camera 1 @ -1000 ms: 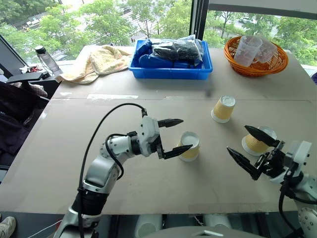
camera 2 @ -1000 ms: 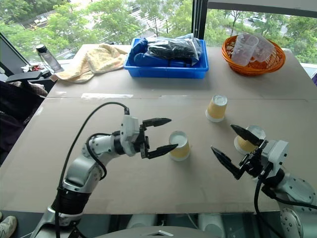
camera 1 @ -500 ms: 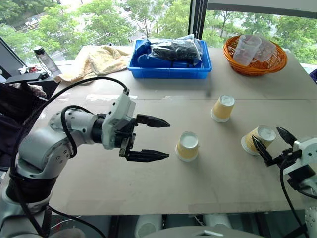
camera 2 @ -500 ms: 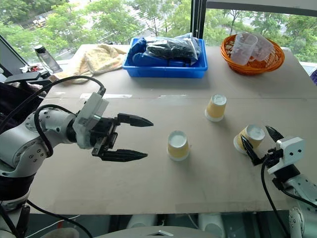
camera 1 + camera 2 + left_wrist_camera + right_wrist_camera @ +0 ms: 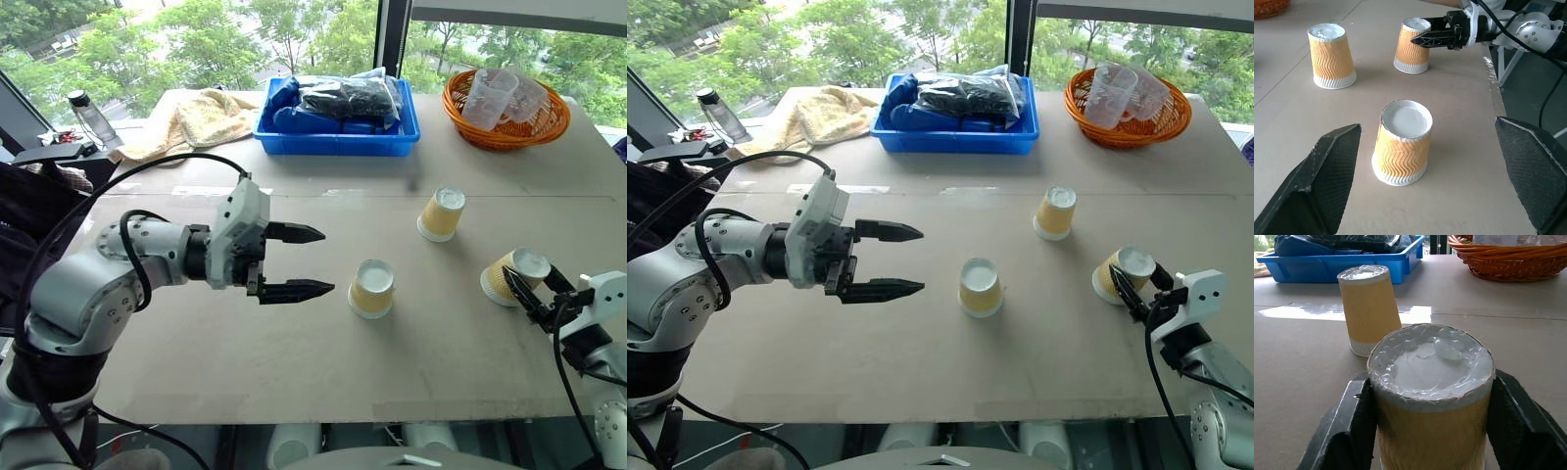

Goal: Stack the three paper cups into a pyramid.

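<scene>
Three ribbed yellow-tan paper cups stand upside down on the brown table (image 5: 294, 372). My right gripper (image 5: 538, 287) is shut on the right cup (image 5: 511, 275); its fingers (image 5: 1344, 431) press both sides of that cup (image 5: 1432, 396). The middle cup (image 5: 372, 289) stands free. My left gripper (image 5: 322, 260) hovers open to its left, a short gap away, pointing at it. The far cup (image 5: 441, 213) stands alone behind them. In the left wrist view the middle cup (image 5: 1403, 144) sits between my wide-open left fingers (image 5: 1317, 181).
At the back of the table are a blue bin (image 5: 338, 142) of dark bags, an orange basket (image 5: 505, 127) with clear plastic cups, and a yellow towel (image 5: 196, 122). A bottle (image 5: 93, 117) stands at the far left. The table's front edge runs close to the right gripper.
My right gripper went from open beside the right cup to shut on it. My left gripper drew back leftward and upward from the middle cup, staying open.
</scene>
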Tool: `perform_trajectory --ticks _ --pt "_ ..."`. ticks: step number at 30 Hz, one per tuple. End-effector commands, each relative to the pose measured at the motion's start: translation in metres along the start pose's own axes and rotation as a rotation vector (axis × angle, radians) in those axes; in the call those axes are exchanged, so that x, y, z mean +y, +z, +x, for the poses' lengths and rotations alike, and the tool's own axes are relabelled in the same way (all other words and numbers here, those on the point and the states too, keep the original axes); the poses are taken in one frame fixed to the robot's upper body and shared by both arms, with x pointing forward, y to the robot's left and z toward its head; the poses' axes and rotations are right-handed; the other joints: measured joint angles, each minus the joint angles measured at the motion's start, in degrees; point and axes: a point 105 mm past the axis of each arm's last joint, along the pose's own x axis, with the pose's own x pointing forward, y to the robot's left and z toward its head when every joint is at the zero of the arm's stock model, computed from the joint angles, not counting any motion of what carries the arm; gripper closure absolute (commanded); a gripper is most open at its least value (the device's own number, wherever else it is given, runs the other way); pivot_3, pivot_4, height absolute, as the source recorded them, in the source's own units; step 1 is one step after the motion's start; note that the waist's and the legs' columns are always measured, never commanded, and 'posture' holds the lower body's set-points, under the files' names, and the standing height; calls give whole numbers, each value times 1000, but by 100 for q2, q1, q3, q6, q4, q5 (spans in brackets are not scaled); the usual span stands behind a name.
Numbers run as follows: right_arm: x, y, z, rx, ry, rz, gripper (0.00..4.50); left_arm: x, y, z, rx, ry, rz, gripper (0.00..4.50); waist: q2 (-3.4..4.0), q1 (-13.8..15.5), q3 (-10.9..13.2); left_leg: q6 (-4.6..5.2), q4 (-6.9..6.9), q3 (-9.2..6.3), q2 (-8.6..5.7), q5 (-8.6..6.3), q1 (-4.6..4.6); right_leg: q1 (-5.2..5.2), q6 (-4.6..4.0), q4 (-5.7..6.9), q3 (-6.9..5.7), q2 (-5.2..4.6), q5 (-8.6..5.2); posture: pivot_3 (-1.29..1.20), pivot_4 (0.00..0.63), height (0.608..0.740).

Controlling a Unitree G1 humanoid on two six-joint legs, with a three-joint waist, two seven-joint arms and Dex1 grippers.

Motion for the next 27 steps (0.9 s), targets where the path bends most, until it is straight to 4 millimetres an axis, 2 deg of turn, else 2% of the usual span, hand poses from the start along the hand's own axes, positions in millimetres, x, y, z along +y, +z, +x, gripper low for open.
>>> perform_trajectory --ticks 1,5,11,17,21,27 --pt "-1 13 -1 -40 25 -21 2385 0 12 -3 -28 31 91 0 0 1 0 0 0 1 0 0 0 0 0 0 0 0 0 0 150 733" --pt "29 19 -3 -54 207 -52 2385 -3 9 -7 -15 12 104 0 1 0 0 0 0 1 0 0 0 0 0 0 0 1 0 0 150 733" --pt "86 8 -2 13 483 -108 2385 -2 3 -18 4 -3 109 0 -1 -9 1 0 -4 3 4 0 2 -4 0 1 0 6 -1 0 150 733" --pt "121 -1 9 19 605 -84 2385 -1 6 -24 11 9 139 0 -2 1 1 -1 1 5 2 0 1 -3 0 1 3 3 0 0 150 733" --pt "133 -7 13 42 669 -81 2385 -1 6 -25 21 23 147 0 -5 5 2 -2 1 5 2 1 0 -3 0 0 2 4 0 0 150 733" --pt "127 -9 23 39 647 -104 2385 -1 5 -25 24 32 152 0 -7 3 2 -3 1 11 2 2 0 -3 0 1 1 5 0 0 150 733"
